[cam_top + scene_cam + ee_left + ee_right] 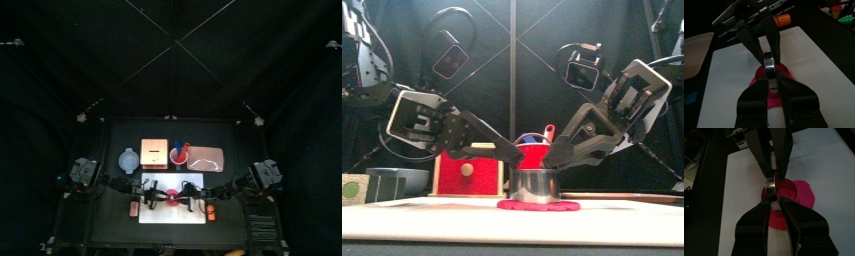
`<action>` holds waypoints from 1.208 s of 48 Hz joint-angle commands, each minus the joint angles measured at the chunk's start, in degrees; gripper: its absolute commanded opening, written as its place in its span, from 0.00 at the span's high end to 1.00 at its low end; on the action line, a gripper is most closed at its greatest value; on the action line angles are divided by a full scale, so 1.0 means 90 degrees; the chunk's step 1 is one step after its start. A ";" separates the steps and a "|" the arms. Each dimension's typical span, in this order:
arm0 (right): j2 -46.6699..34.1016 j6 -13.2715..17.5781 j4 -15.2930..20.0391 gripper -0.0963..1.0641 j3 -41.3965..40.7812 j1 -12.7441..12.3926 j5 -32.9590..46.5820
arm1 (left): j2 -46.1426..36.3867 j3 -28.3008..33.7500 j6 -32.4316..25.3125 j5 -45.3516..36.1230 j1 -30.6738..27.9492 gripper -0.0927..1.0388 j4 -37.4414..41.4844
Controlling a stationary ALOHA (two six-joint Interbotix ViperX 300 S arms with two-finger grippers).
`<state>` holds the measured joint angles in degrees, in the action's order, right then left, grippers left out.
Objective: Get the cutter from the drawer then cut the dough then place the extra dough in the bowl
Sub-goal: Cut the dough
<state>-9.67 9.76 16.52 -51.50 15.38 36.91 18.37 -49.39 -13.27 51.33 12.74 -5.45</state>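
The round metal cutter [536, 186] stands upright on the flat pink dough [539, 206], which lies on the white cutting board [171, 212]. Both grippers meet over it from opposite sides. My left gripper [512, 164] comes from the left and is shut on the cutter [769, 61] at its top. My right gripper [556, 160] comes from the right and is shut on the same cutter [783, 187]. The dough [799, 197] spreads out around the ring. In the left wrist view the dough [759, 77] shows beside and between my jaws.
Behind the board stand the blue-grey bowl [127, 159], the wooden box [155, 152] with its red drawer front [469, 170], the red cup [181, 155] with toy knives, and the pink tray [206, 157]. A small orange thing [783, 19] lies off the board's right end.
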 commanded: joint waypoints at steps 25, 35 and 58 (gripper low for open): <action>-0.0186 0.0029 -0.0059 0.42 -0.0010 -0.0313 -0.0391 | 0.0059 0.0039 0.0166 -0.0586 -0.0039 0.51 -0.0205; -0.0234 0.0020 -0.0078 0.42 -0.0068 -0.0430 -0.0488 | 0.0020 0.0039 0.0293 -0.0635 -0.0146 0.51 -0.0205; -0.0234 0.0020 -0.0293 0.42 -0.0273 -0.0703 -0.0635 | -0.0010 0.0215 0.0293 -0.1143 -0.0322 0.51 -0.0195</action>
<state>-11.07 9.76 13.80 -52.65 11.43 32.87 18.11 -47.72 -10.37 42.71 10.55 -7.29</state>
